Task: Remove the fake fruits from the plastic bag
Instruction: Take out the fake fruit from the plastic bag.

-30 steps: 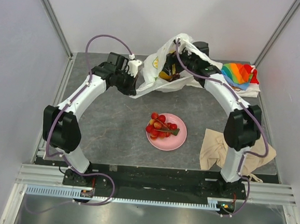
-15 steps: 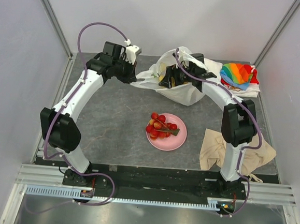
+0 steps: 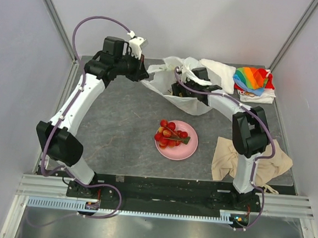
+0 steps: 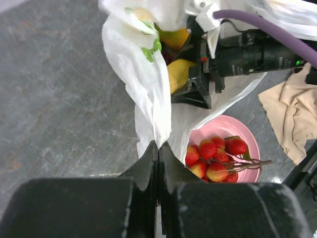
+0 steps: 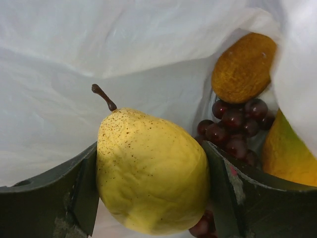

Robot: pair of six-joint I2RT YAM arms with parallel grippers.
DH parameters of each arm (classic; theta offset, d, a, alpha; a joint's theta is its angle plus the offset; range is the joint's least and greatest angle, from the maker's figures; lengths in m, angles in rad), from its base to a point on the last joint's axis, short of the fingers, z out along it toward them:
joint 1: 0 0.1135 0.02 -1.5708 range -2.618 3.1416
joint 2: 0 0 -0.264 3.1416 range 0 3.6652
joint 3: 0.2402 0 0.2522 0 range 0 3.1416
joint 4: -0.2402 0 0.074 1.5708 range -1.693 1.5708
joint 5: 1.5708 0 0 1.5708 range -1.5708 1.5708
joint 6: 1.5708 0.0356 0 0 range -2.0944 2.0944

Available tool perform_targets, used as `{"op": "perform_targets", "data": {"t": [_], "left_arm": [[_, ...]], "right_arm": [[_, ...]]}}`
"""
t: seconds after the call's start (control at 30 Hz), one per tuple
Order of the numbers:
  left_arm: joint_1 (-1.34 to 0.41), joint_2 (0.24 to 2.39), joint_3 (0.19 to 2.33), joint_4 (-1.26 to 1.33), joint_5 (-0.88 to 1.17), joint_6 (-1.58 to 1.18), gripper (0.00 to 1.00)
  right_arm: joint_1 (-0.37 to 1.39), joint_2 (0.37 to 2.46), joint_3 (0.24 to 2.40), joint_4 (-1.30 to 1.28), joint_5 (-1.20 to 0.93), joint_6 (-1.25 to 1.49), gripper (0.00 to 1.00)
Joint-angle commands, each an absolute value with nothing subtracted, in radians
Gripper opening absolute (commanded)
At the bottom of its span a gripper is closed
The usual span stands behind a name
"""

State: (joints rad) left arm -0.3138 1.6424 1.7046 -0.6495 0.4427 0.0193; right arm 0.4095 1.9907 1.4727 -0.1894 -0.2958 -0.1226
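The plastic bag lies at the back of the table, its mouth stretched to the left. My left gripper is shut on the bag's edge, its jaws pinching the film at the tips. My right gripper is inside the bag, shut on a yellow pear-shaped fruit with a brown stem. Beside it in the bag lie a dark grape bunch, a small orange and part of an orange-green mango. The red cherry-like cluster lies on the pink plate.
A rainbow-coloured cloth on a folded white cloth sits at the back right. A beige cloth lies near the right arm's base. Grey walls and frame posts close in the table.
My left gripper has pulled the bag's edge up and back, stretching the bag lower and flatter. My right gripper has moved down inside it.
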Motion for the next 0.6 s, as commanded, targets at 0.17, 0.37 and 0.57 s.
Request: {"op": "perform_targets", "data": {"t": [0.17, 0.37, 0.57], "left_arm": [[-0.314, 1.456, 1.654, -0.663, 0.491, 0.103, 0.02], [-0.314, 1.456, 1.502, -0.663, 0.44, 0.051, 0.02], [-0.314, 1.588, 1.552, -0.652, 0.362, 0.009, 0.02]], "right_arm": [[0.385, 1.996, 1.725, -0.187, -0.566, 0.22, 0.45], [0.351, 2.043, 1.721, 0.061, -0.803, 0.639, 0.45], [0.341, 2.193, 1.743, 0.251, -1.072, 0.95, 0.43]]}}
